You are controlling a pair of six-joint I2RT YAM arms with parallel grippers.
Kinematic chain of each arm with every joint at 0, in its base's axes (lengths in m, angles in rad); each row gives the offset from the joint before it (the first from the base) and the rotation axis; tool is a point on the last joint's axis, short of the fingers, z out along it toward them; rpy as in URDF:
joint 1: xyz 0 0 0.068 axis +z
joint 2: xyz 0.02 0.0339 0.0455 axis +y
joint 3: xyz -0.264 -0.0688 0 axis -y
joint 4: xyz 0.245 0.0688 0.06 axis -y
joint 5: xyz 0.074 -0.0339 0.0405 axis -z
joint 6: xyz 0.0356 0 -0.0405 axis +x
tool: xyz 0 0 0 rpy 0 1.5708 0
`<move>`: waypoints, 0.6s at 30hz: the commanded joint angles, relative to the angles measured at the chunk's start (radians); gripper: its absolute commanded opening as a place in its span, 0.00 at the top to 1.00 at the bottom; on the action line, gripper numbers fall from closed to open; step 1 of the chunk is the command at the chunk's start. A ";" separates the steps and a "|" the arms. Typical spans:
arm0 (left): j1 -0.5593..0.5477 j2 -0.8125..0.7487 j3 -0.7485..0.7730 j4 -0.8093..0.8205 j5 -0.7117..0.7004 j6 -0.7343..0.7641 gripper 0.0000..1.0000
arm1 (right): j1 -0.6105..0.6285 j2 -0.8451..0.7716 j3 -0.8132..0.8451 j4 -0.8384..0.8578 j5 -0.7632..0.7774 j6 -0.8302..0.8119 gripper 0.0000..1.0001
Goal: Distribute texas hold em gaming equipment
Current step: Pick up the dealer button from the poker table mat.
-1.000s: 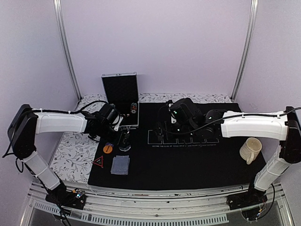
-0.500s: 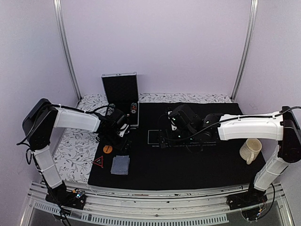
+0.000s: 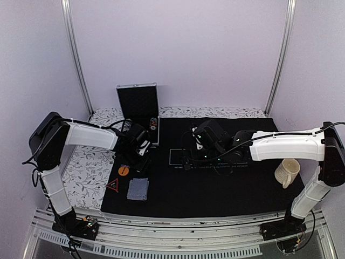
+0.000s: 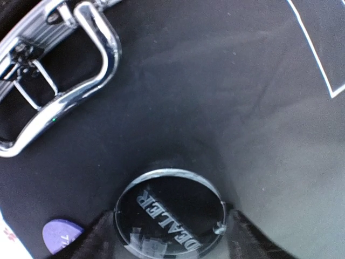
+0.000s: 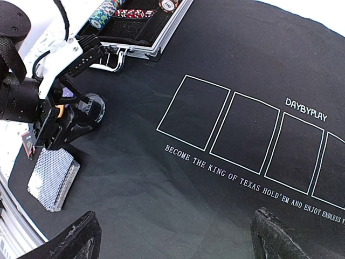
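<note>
Two arms reach over the black mat (image 3: 215, 189), and the silver case (image 3: 138, 113) standing open at the far left serves as the marker for everything else. Just in front of the case's chrome handle (image 4: 81, 75) hangs the left gripper (image 4: 170, 240), its fingers (image 4: 99, 240) set on either side of the clear disc (image 4: 167, 208) marked DEALER, which lies flat on the mat. The fingers sit right at the disc's rim; whether they press it or only flank it, I cannot tell. A purple-blue chip (image 4: 62, 236) lies just beside the disc, also in front of the case. Poker chips (image 5: 110, 8) sit in rows inside the case. Nearer the arm bases than the case lie an orange chip (image 3: 123, 170), then a red triangle (image 3: 112, 185) and a deck of cards (image 3: 138, 189) with patterned backs, the deck just right of the triangle. To the right of the case the right gripper (image 5: 175, 221) hovers over the mat's printed rectangles (image 5: 194, 110), its fingers spread wide with nothing between them. A cream mug (image 3: 287, 172) stands well to the right of the case.
</note>
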 commanded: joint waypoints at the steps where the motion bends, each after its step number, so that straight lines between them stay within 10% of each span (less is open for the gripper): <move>1: -0.023 0.044 0.004 0.015 0.003 0.017 0.36 | -0.006 0.007 -0.016 -0.005 0.018 -0.008 0.01; 9: -0.026 -0.007 -0.014 -0.003 0.013 0.005 0.58 | -0.006 -0.002 -0.016 -0.006 0.024 -0.012 0.01; 18: -0.173 -0.094 0.174 -0.032 -0.029 0.086 0.61 | -0.104 -0.146 -0.094 -0.014 -0.001 0.059 0.01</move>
